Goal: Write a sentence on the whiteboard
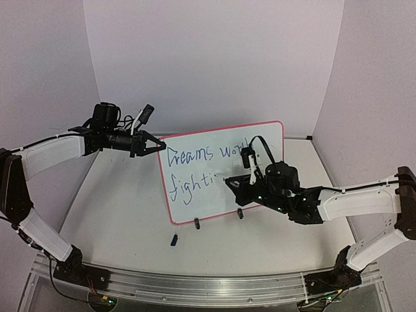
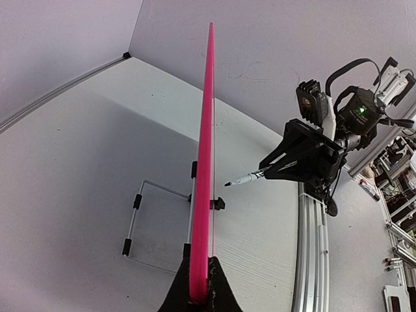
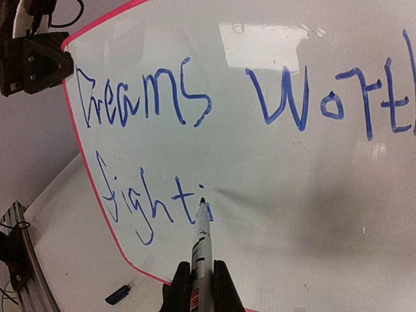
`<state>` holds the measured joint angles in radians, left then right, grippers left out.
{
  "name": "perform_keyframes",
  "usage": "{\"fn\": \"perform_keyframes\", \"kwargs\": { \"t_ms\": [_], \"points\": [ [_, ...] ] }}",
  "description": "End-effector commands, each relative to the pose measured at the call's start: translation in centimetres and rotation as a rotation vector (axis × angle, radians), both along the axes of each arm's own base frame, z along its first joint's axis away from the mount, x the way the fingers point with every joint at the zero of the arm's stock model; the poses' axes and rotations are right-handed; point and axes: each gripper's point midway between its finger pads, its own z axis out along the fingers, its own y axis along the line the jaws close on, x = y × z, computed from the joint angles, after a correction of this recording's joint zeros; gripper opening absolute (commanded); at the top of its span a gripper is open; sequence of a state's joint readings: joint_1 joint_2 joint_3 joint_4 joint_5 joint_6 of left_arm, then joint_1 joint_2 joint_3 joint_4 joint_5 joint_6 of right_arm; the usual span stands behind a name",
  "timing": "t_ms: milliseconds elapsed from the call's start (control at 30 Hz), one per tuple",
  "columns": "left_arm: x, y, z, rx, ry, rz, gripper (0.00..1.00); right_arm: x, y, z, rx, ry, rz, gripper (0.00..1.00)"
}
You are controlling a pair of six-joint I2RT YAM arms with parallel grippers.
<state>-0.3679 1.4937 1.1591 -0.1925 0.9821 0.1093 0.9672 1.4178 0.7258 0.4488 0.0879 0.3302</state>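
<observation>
The whiteboard (image 1: pixel 203 207) stands upright on its stand in the middle of the tabletop (image 1: pixel 117 208), with "Dreams wort…" above "fighti" in blue. The marker (image 3: pixel 201 237) tip is just right of that "i"; whether it touches is unclear. The right jaws are clamped around its barrel. The left jaws pinch the board's upper left corner. The next letter likely needs light, even pressure, matched spacing, and the left grip bracing against tipping.

whiteboard (image 3: pixel 273 162) cut by rt edge in rt wrist cam, right gripper (image 1: pixel 229 182) covers writing (image 1: pixel 190 186) end
</observation>
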Motion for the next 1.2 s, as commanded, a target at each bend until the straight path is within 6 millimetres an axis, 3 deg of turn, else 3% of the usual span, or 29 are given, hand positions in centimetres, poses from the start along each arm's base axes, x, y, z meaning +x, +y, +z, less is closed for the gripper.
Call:
{"fn": "perform_keyframes", "kwargs": {
  "t_ms": [0,700,1033,1167],
  "points": [
    [-1.1,-0.4,-4.0,0.105,0.039,-0.031,0.00,0.4,-0.7,0.5,0.027,-0.006,-0.028,0.00],
    [-1.2,-0.4,-3.8,0.101,0.034,-0.033,0.00,1.6,0.3,0.0,0.009,0.001,-0.009,0.00],
    [-1.2,-0.5,-3.8,0.102,0.033,-0.033,0.00,1.0,-0.5,-2.6,0.000,0.068,-0.025,0.00],
    [-1.2,-0.5,-3.8,0.102,0.034,-0.033,0.00,0.8,-0.4,-2.7,0.003,0.077,-0.014,0.00]
  ]
}}
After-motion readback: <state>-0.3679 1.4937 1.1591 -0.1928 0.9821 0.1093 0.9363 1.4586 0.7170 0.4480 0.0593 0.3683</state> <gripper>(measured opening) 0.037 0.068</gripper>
